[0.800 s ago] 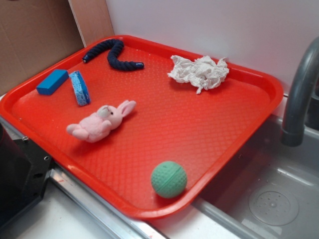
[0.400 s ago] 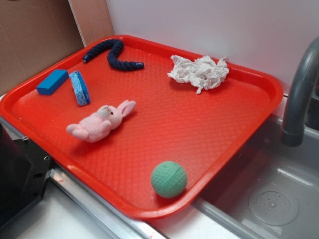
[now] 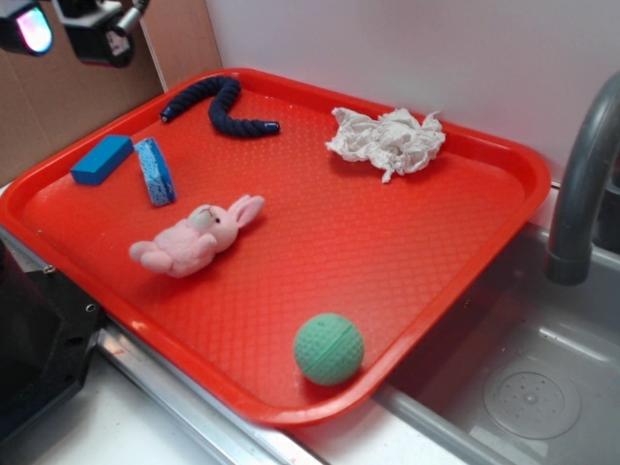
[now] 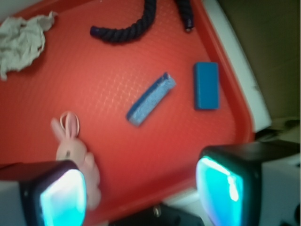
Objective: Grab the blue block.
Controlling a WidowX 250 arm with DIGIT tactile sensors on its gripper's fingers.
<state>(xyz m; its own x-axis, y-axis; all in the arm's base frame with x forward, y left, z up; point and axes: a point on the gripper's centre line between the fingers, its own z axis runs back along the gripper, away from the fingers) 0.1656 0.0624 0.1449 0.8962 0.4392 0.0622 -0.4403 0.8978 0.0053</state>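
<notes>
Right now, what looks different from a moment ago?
The robot's gripper has come into view at the top left corner, high above the blue block, with its jaws open and holding nothing. On the red tray, the block, blue sponge, pink bunny, dark rope, crumpled paper and green ball have not moved.
</notes>
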